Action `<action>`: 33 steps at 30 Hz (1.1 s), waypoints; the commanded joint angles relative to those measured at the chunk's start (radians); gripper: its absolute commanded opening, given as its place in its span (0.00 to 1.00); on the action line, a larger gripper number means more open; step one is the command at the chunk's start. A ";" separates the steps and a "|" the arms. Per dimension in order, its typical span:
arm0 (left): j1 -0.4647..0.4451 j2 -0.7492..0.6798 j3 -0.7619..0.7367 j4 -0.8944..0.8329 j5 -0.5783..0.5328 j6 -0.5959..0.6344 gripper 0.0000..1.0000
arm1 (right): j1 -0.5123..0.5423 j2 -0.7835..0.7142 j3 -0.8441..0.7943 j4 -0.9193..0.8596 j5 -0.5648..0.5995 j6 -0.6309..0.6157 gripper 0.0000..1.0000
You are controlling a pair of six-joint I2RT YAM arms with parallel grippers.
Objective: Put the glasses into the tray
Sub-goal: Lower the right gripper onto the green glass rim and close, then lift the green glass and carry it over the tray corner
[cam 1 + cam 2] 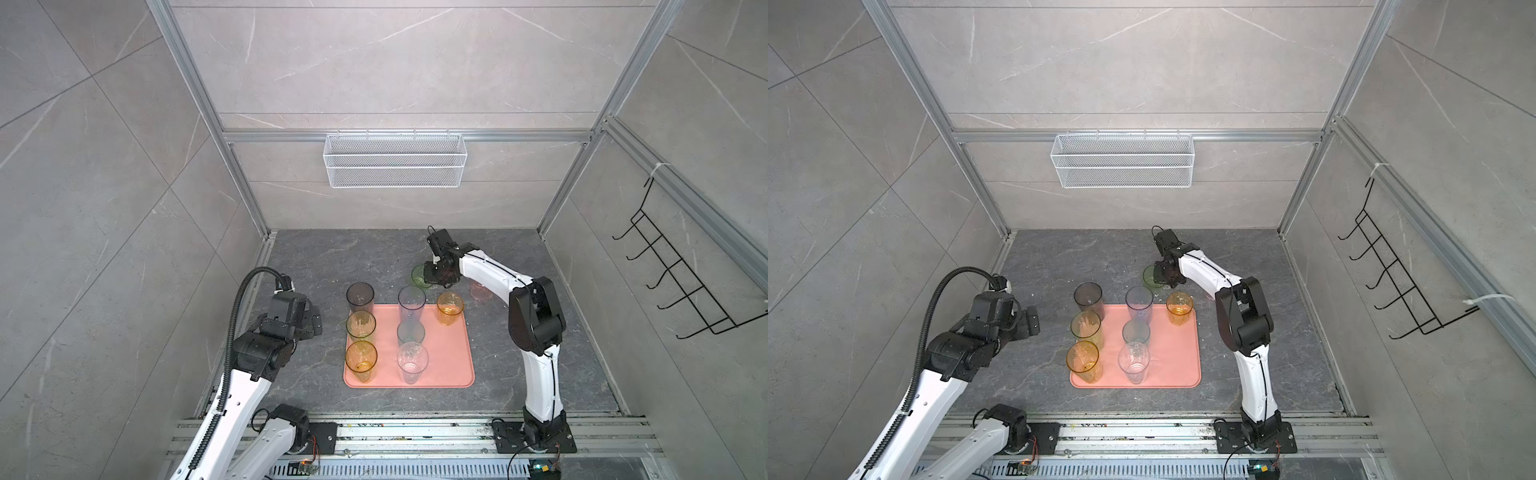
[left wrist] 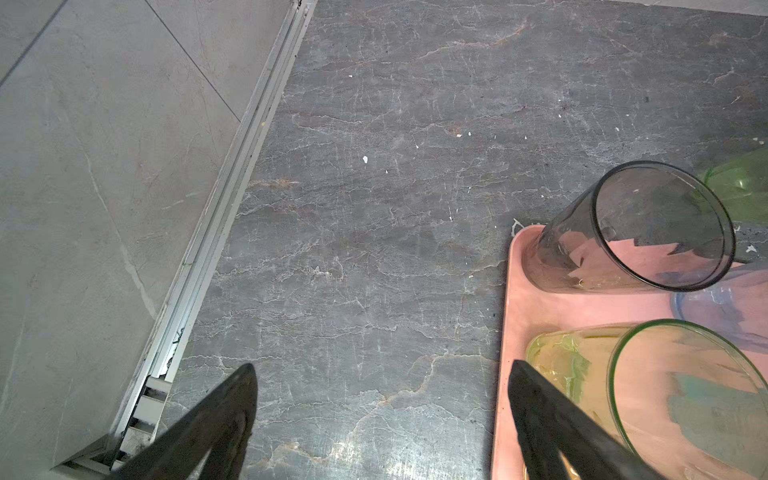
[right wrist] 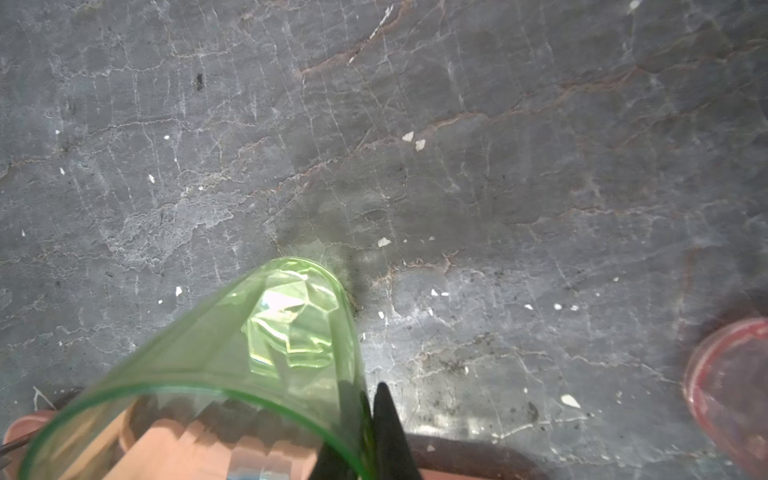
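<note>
Right claw (image 3: 368, 399) is clamped shut on the wall of the green glass (image 3: 286, 332), and we see the thin rim squeezed between its two dark fingers. In both top views the green glass (image 1: 419, 277) stands on the dark surface (image 1: 324, 257), just past the far edge of the tray (image 1: 449, 353), not inside it.

Over to the left claw (image 2: 381, 365). It is spread wide with nothing between the fingers, hanging above bare surface right beside the tray's left edge.

Seven are home on the tray. Down the left edge we count a smoky grey glass (image 1: 360, 295), a yellow-green glass (image 1: 361, 325) and a tall amber glass (image 1: 361, 356). Down the middle come a blue glass (image 1: 411, 300), a teal glass (image 1: 410, 332) and a clear glass (image 1: 412, 359). A short amber glass (image 1: 450, 305) sits at the far right corner.

The pink glass (image 1: 481, 291) is out on the surface, half hidden behind the right arm (image 1: 486, 266) in a top view and cut off at the frame edge in the right wrist view. From above, the wrist covers the right claw's fingers.
</note>
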 commanded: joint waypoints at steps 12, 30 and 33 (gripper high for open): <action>0.006 0.003 -0.003 0.017 0.005 0.008 0.95 | 0.001 -0.087 0.036 -0.061 0.067 -0.040 0.00; 0.008 0.010 -0.003 0.014 0.005 0.009 0.95 | 0.006 -0.320 0.111 -0.301 0.147 -0.092 0.00; 0.008 0.008 -0.001 0.013 0.005 0.008 0.95 | 0.017 -0.351 0.134 -0.367 0.144 -0.104 0.00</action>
